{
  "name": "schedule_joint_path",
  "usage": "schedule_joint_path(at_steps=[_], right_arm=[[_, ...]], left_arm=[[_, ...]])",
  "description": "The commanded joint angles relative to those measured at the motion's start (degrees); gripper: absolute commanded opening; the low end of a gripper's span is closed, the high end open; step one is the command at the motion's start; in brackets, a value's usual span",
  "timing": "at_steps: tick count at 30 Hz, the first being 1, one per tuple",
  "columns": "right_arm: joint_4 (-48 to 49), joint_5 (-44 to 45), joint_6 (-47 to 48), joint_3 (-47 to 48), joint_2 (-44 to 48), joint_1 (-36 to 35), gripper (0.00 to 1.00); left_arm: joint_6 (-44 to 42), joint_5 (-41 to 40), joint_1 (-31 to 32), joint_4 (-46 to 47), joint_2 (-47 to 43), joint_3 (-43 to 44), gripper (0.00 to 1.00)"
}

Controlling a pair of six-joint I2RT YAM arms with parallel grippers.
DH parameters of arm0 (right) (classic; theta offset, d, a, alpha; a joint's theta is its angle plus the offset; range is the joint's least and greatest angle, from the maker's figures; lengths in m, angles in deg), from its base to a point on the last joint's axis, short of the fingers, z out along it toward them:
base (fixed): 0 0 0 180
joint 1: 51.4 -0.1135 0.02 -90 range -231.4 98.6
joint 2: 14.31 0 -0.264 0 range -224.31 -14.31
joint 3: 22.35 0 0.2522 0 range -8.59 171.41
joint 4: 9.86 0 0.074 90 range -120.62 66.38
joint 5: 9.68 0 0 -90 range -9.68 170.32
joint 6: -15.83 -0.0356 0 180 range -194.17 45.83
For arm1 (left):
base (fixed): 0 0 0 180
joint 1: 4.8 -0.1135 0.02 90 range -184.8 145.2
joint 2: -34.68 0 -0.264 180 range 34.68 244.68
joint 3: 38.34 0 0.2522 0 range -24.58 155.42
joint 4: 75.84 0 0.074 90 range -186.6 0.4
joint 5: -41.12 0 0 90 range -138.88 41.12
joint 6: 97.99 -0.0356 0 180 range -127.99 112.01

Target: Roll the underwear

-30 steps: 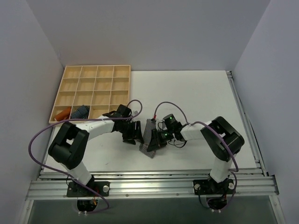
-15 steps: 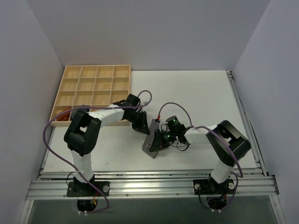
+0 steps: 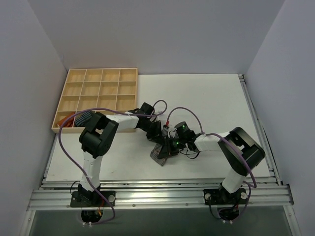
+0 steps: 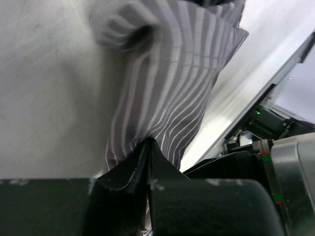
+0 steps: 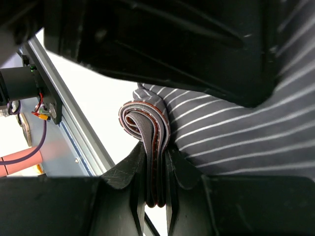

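Note:
The underwear (image 3: 158, 152) is a dark grey cloth with thin white stripes, lying in a narrow folded strip on the white table between the two arms. My left gripper (image 3: 157, 135) is at its far end. In the left wrist view the left gripper (image 4: 148, 142) is shut, with the striped cloth (image 4: 167, 88) pinched at the tips. My right gripper (image 3: 170, 146) sits at the strip's right side. In the right wrist view the right gripper (image 5: 156, 147) is shut on a rolled, red-stitched band (image 5: 147, 123) of the underwear (image 5: 236, 132).
A wooden compartment tray (image 3: 98, 93) stands at the back left. A blue striped roll (image 3: 83, 118) and an orange cloth (image 3: 65, 119) lie in its near row. Metal rails (image 3: 157, 189) run along the table's near edge.
My left gripper has swung right from beside the underwear onto its far end and has closed on the cloth. The right gripper has kept its grip and hardly moved.

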Motion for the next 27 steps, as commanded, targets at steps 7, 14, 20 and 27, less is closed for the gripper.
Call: schedule_joint_path(at_steps=[7, 14, 20, 27], right_arm=[[2.72, 2.49, -1.02, -1.16, -0.83, -3.87, 0.00], [5.61, 2.58, -2.77, -1.42, -2.94, -6.16, 0.00], [10.89, 4.07, -6.46, -4.76, -4.25, -8.36, 0.00], [13.80, 5.56, -8.93, -7.66, -5.49, -7.83, 0.00]], left_arm=[[1.16, 0.45, 0.02, 4.12, 4.55, 3.08, 0.08], [2.65, -0.78, 0.46, 5.62, 4.37, 2.12, 0.08], [2.48, -1.92, 0.46, 4.92, 4.55, 2.56, 0.07], [1.69, -4.55, 0.20, 1.76, 0.95, 3.96, 0.19]])
